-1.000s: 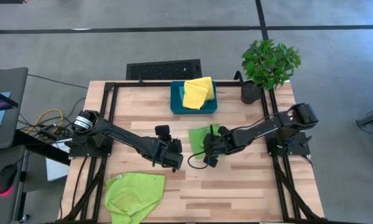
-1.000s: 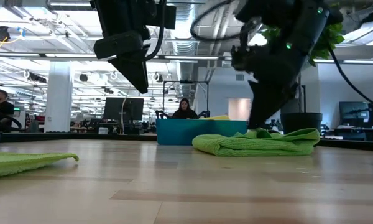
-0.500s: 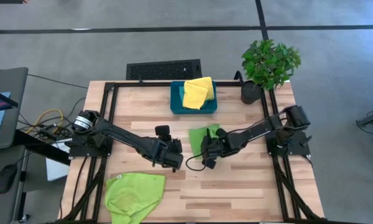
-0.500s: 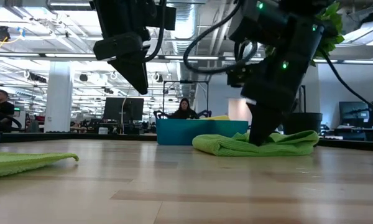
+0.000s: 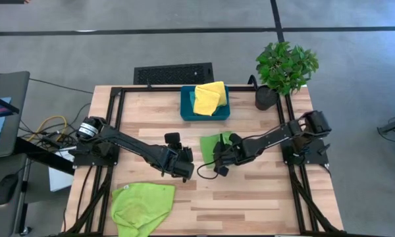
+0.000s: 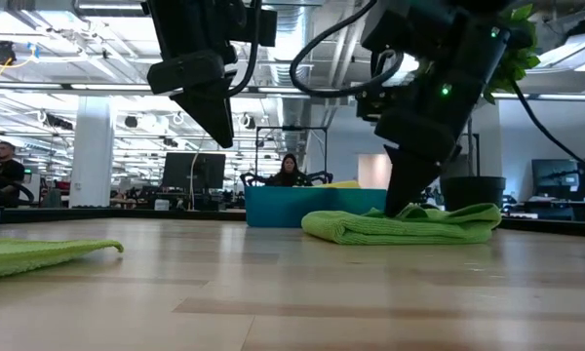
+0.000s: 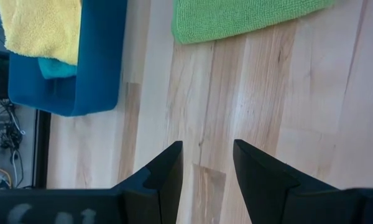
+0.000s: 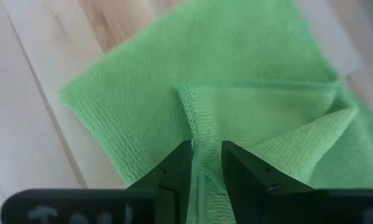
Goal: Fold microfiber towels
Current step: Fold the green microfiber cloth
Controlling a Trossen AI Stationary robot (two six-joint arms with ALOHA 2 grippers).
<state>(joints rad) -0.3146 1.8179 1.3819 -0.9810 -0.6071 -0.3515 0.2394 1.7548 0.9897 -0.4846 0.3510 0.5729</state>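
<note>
Wooden planks of the counter (image 5: pixel 250 197) are filling the middle of the overhead frame, with open floor around them. Starting at the lower left, a loose lime green towel (image 5: pixel 141 204) is lying spread and untended near the counter's front edge. Just right of and above it, the left gripper (image 5: pixel 184 168) is hanging over bare wood, its fingers (image 7: pixel 168 171) parted and gripping nothing; in its wrist view the folded towel's edge is lying ahead of the tips, well apart from them. Right of centre, the half-folded green towel (image 5: pixel 214 145) is resting flat, a compact patch short of the upper edge, where the teal bin (image 5: pixel 187 108) is holding a yellow towel (image 5: pixel 209 97) over a sliver of teal cloth. The right gripper (image 5: pixel 218 161) is sitting on that folded towel's near end; its fingers (image 8: pixel 174 171) are standing narrowly apart astride a raised seam (image 8: pixel 189 115), tips pressing into the cloth. Clearly the right arm is the nearer one to the towel.
</note>
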